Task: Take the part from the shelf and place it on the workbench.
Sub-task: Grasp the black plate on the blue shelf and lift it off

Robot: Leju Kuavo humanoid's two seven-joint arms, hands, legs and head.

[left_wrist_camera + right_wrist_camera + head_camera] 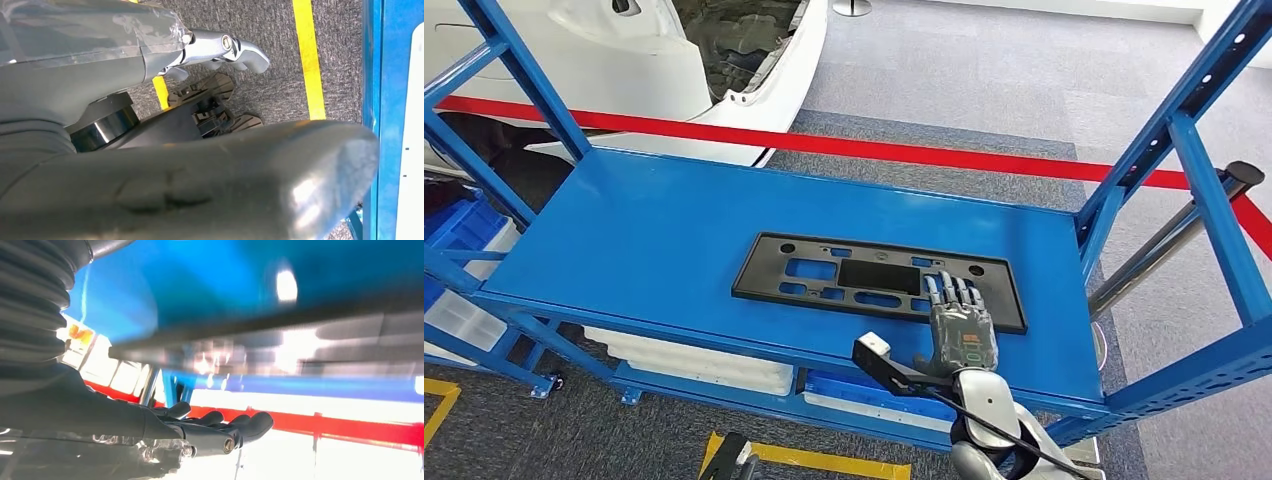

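Your right hand's fingers (952,292) lie flat and spread, grasping nothing, their tips about midway across the black part (879,280). That part lies flat on the blue shelf (654,240), its long axis running across you, mostly to the hand's left. Your left hand (220,47) hangs by the floor, loosely curled and holding nothing.

Shelf (624,240) top lay bare left of the part (879,278), open from the front. Blue uprights (1214,215) flanked both ends; a red barrier tape (904,150) ran behind. Right hand (959,325) lay flat over the part's near right edge, fingers extended.
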